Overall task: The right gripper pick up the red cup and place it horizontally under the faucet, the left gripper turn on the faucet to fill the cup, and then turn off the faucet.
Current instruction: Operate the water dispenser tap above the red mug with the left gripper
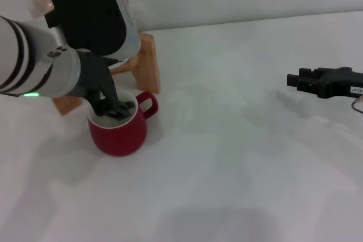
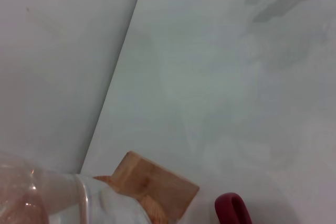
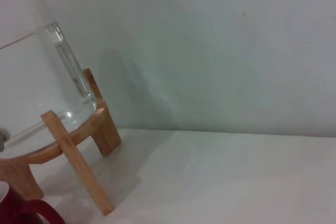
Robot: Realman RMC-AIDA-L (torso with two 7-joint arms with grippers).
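Red glaze marks the red cup (image 1: 118, 131), which is seen upright on the white worktop (image 1: 238, 157) in the head view, its loop handle turned toward the robot's right and its white inside partly covered from above. It is set just in front of the wooden stand (image 1: 148, 63) on which the clear water jar (image 3: 37, 66) is carried; in the right wrist view the jar is shown holding water, with the stand's slanted legs beneath it and a small part of the cup's rim and handle at the corner. The faucet itself is hidden behind the left arm in the head view and cannot be made out.

The left pincer (image 1: 113, 107) is held directly over the mouth of the cup, its black fingers reaching down close to the rim, on the thick white-grey arm with the green light. Whether its fingers are parted or closed cannot be told, since they are seen only as one dark shape against the cup's opening. In the left wrist view only a block of the stand, a curve of the jar and the tip of the red handle are caught.

The right pincer (image 1: 306, 81) is kept well apart from the cup, low over the worktop at the robot's right, with its fingers spread apart and nothing between them.
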